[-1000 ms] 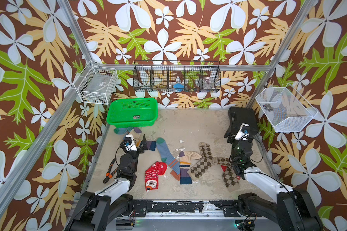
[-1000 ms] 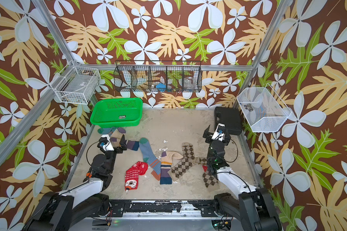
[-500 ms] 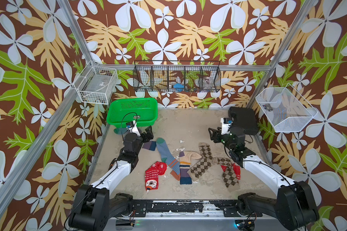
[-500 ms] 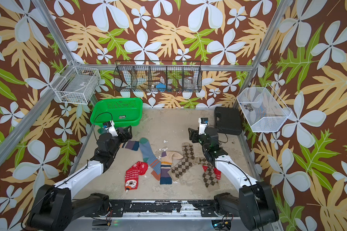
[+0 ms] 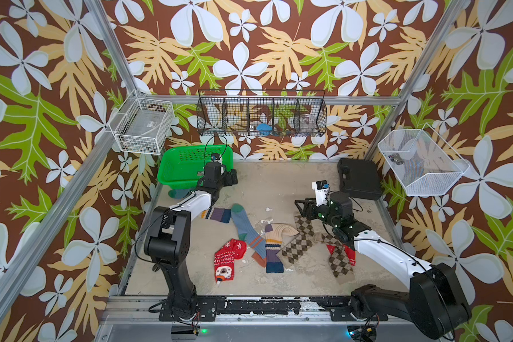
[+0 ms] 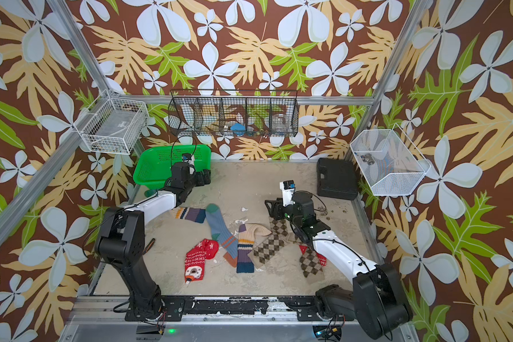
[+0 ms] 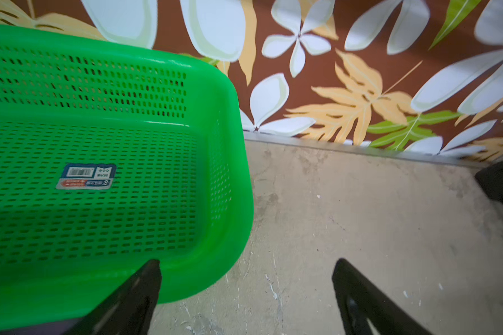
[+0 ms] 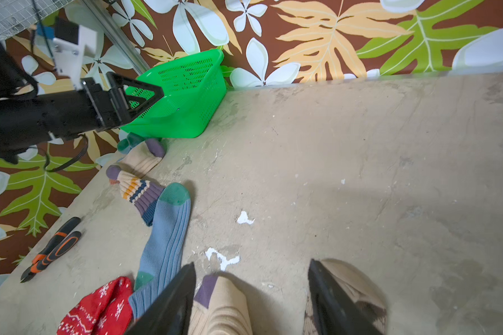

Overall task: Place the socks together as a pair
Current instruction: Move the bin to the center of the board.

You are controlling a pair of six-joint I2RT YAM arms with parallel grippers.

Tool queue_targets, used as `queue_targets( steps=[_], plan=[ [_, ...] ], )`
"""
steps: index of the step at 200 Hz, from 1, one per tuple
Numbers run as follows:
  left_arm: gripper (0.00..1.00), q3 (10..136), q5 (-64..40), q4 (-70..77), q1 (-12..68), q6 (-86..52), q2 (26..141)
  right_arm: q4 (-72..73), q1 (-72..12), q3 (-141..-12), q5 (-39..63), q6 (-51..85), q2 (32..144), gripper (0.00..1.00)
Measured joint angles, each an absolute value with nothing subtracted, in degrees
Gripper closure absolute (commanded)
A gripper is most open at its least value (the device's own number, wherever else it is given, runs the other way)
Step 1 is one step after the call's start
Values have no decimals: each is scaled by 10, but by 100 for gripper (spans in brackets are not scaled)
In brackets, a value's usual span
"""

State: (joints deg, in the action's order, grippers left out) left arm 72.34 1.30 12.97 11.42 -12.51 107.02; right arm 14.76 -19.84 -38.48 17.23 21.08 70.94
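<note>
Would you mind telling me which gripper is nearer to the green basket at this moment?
Left. The left gripper is right at the green basket's near corner, jaws open. The right gripper is well away from it, above the argyle sock.

Left gripper (image 7: 249,261), right gripper (image 8: 252,262) black; arms (image 5: 379,251) white-shelled, black-jointed, cabled

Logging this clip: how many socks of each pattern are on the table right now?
Cream striped socks: 2
Blue-grey socks: 2, one mostly hidden
Argyle socks: 2
Red socks: 2, one mostly covered
Total: 8
</note>
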Motion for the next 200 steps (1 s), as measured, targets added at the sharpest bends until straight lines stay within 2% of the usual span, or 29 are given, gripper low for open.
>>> queue_targets(
  steps=[64, 132, 200],
  plan=[
    [3, 926, 40, -19, 119, -56, 1215, 88, -202, -354, 220, 214, 598, 34],
    [3, 918, -3, -86, 125, -43, 1223, 69, -202, -343, 228, 208, 586, 35],
    [3, 886, -121, -108, 198, -57, 1210, 58, -202, -342, 238, 210, 561, 34]
  ],
)
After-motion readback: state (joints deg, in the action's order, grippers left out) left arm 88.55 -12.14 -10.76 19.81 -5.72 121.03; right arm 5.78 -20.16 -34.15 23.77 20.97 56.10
